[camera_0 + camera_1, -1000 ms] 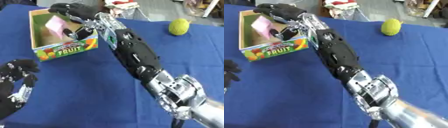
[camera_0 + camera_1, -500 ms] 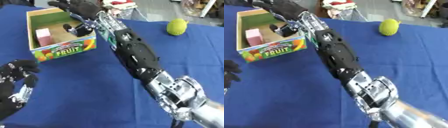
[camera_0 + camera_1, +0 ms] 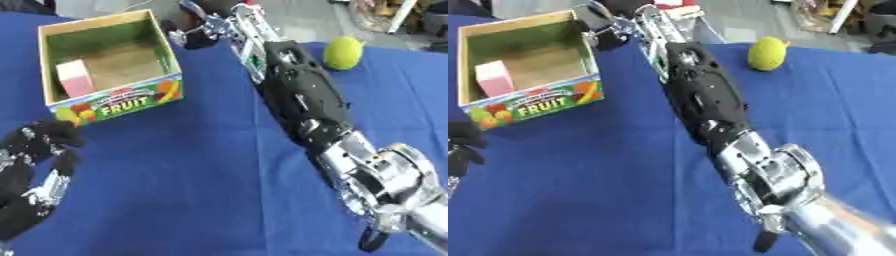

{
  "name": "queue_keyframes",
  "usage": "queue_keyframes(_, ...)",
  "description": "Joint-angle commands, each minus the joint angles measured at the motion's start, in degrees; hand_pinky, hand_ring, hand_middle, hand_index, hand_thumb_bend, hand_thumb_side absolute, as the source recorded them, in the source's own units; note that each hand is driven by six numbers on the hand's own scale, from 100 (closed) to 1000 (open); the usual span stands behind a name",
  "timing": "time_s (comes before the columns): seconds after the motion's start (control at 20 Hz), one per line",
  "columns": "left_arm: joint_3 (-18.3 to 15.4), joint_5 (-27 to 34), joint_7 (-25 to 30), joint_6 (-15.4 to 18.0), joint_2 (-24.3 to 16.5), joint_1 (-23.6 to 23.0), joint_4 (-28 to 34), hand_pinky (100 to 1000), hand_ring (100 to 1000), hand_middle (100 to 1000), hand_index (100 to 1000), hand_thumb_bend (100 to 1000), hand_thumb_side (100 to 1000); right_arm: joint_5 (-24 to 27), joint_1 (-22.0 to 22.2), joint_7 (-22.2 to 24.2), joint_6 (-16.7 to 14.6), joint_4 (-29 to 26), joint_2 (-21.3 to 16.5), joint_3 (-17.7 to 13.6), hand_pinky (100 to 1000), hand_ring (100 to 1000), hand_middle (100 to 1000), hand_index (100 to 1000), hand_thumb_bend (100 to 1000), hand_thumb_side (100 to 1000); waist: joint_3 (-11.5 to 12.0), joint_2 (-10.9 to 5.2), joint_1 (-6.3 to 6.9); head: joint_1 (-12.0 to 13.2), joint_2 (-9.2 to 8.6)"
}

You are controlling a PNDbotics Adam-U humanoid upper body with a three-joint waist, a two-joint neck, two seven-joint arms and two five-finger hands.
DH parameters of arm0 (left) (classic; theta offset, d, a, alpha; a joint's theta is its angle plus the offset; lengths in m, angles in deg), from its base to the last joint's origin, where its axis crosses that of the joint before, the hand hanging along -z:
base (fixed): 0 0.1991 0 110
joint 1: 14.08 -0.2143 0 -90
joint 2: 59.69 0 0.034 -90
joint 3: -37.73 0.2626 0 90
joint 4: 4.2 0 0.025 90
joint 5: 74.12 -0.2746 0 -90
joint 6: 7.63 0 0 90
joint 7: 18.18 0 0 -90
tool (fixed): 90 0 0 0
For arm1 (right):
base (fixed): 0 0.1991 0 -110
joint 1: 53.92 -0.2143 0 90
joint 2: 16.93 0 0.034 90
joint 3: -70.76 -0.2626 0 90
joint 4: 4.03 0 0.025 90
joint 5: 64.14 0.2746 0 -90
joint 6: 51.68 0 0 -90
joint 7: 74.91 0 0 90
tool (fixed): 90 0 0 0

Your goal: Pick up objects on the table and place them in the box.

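Right hand (image 3: 203, 31) fingers curled, holding nothing, just past the far right corner of the fruit box (image 3: 131, 102), pink block (image 3: 73, 78) inside at left; yellow-green fruit (image 3: 343, 53) well apart; left hand (image 3: 35, 170) relaxed, lower left.

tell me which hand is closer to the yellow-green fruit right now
Right. The right hand is at the far edge past the box, left of the fruit; the left hand rests near the lower left corner.

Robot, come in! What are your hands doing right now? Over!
Right hand past box, empty. Left hand idle, low left. Pink block boxed. Yellow-green fruit waits, unobstructed.
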Motion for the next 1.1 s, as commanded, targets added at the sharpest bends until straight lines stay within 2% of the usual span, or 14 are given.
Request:
queue_keyframes(0.05, -0.72, -0.5, -0.54, 0.02, -1.14, 0.07, 0.97, 510, 637, 636, 770, 224, 464, 6.97, -1.41, 1.34, 4.41, -0.55, -4.98, -1.66, 899, 882, 922, 1000, 100, 117, -0.78, -0.93, 0.33, 0.72, -0.73)
queue_keyframes(0.3, -1.05, -0.88, -0.84, 0.02, -1.39, -0.11, 0.98, 511, 637, 636, 771, 225, 465, 12.25, -0.37, 1.34, 10.72, 1.58, -9.46, -3.75, 898, 876, 904, 1000, 100, 161, -2.39, -0.95, 0.18, 1.18, -1.09)
queue_keyframes(0.7, -1.48, -1.17, -1.31, -0.04, -1.65, -0.29, 0.98, 511, 636, 636, 770, 226, 464, 13.34, 1.89, -2.12, 17.98, 11.61, -14.61, -6.44, 900, 875, 904, 1000, 100, 293, -3.44, -1.06, -0.14, 0.96, -1.98)
queue_keyframes(0.9, -1.58, -1.29, -1.41, -0.03, -1.75, -0.38, 0.99, 511, 636, 636, 771, 226, 465, 14.35, 2.75, -3.88, 21.0, 17.6, -16.35, -6.93, 900, 875, 899, 1000, 100, 350, -3.54, -1.0, -0.19, 1.1, -2.13)
queue_keyframes(1.1, -1.66, -1.34, -1.52, -0.02, -1.81, -0.39, 1.01, 511, 636, 636, 771, 226, 465, 15.99, 3.32, -5.58, 22.06, 21.71, -17.51, -6.53, 899, 874, 893, 1000, 100, 373, -3.6, -0.89, -0.14, 1.45, -2.27)
